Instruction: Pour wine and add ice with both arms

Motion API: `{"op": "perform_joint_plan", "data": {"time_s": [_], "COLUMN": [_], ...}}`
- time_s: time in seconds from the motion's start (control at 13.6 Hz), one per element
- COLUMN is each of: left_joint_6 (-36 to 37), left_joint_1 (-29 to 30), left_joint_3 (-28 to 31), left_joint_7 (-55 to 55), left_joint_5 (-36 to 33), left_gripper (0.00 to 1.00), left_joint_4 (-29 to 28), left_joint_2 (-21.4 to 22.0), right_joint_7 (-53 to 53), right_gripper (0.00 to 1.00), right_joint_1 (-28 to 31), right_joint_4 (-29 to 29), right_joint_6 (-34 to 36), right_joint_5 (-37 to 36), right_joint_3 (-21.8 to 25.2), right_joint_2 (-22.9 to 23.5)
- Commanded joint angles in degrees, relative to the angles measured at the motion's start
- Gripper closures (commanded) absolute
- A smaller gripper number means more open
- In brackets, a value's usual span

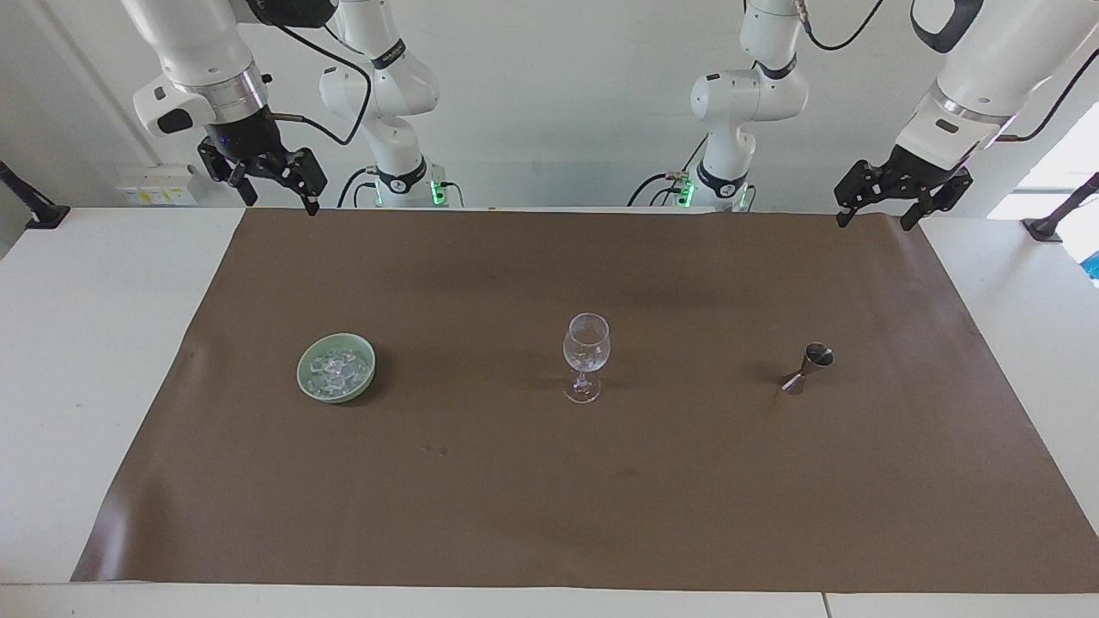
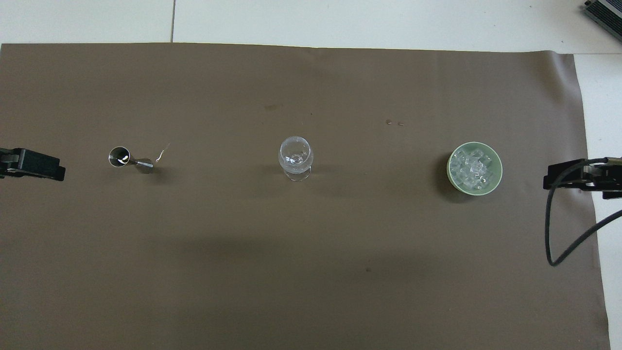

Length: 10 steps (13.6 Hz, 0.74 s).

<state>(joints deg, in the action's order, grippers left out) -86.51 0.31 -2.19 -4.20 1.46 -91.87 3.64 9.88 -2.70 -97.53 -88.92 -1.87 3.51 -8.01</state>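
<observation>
A clear stemmed wine glass (image 1: 586, 343) stands upright at the middle of the brown mat; it also shows in the overhead view (image 2: 295, 155). Ice (image 1: 336, 369) lies heaped in a pale green bowl (image 1: 302, 378) toward the right arm's end; the overhead view shows the ice (image 2: 474, 167) and the bowl (image 2: 449, 167) too. A small steel jigger (image 1: 807, 367) stands toward the left arm's end, also in the overhead view (image 2: 127, 159). My left gripper (image 1: 873, 223) (image 2: 34, 164) hangs open and empty, high over the mat's end beside the jigger. My right gripper (image 1: 282, 204) hangs open and empty over the mat's end beside the bowl (image 2: 566, 176).
The brown mat (image 1: 549, 498) covers most of the white table (image 1: 94, 360). A black cable (image 2: 551, 228) loops down from the right wrist. Two tiny specks (image 2: 394, 122) lie on the mat, farther from the robots than the bowl.
</observation>
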Motion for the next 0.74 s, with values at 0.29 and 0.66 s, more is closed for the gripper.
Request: {"op": "perform_joint_plan", "data": {"time_s": [0.29, 0.66], "left_joint_6": [-3.8, -2.4], "left_joint_1": [-0.2, 0.6], "left_joint_3": [0.1, 0.1], "left_joint_7": [4.7, 4.7], "left_joint_5": [0.6, 3.2], "left_gripper": [0.0, 0.0], "left_joint_4": [-1.7, 3.9], "left_joint_2": [0.9, -4.7], "right_joint_7": [-1.6, -1.6], "right_gripper": [0.0, 0.0], "right_joint_1": [0.3, 0.3], "right_joint_4": [-0.6, -0.6], "right_joint_6": [0.7, 0.7], "right_joint_5": [1.0, 1.0], "right_joint_3": [-0.2, -0.2], "right_joint_2": [-0.9, -0.9]}}
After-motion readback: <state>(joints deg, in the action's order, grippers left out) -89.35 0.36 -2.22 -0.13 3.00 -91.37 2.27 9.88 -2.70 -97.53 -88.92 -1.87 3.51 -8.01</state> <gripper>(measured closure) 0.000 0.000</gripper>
